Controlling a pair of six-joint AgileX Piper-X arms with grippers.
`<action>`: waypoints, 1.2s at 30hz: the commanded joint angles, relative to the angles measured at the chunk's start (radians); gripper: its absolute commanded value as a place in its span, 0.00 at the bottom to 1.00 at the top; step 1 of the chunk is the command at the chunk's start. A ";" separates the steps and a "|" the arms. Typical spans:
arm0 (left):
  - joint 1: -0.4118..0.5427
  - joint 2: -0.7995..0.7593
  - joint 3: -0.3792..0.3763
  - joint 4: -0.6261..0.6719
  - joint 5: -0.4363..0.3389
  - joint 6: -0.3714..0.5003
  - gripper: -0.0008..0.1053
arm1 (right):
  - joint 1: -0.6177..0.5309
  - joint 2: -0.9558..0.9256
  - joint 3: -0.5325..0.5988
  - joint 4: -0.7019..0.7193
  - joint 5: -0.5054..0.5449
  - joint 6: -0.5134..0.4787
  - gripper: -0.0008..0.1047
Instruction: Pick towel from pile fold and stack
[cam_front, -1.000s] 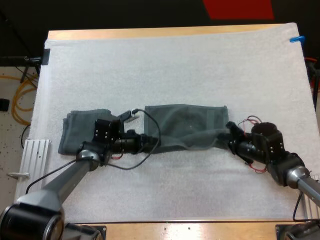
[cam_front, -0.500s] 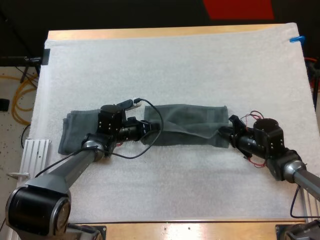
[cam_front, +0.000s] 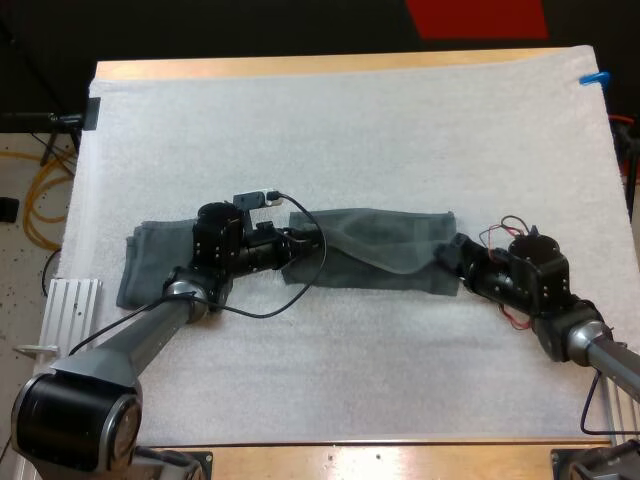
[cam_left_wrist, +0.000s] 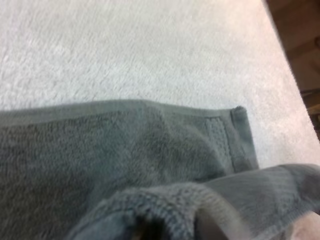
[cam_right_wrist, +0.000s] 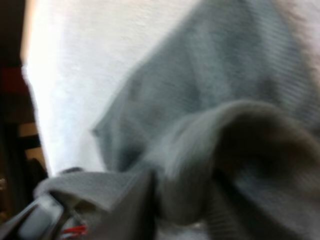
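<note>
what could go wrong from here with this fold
1. The left claw and right claw each pinch a near corner of the towel. If one travels farther than the other, the fold may land skewed.
2. The lifted edge sags between the claws, so it may wrinkle when laid down.
3. The left arm passes over the folded towel and might drag it.

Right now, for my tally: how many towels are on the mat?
2. The spread towel lies mid-mat between the left gripper and right gripper; the second towel lies under the left arm. Others may hide beneath.
</note>
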 joint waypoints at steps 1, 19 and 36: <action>0.003 -0.011 -0.005 -0.026 0.009 0.006 0.15 | -0.007 -0.002 -0.005 -0.047 -0.010 -0.019 0.53; 0.115 -0.242 -0.007 -0.067 0.088 0.107 0.40 | -0.007 -0.099 -0.096 -0.083 -0.011 -0.336 0.71; 0.229 -0.740 -0.122 0.719 -0.067 0.551 0.64 | -0.007 -0.469 -0.297 0.632 0.194 -0.766 0.71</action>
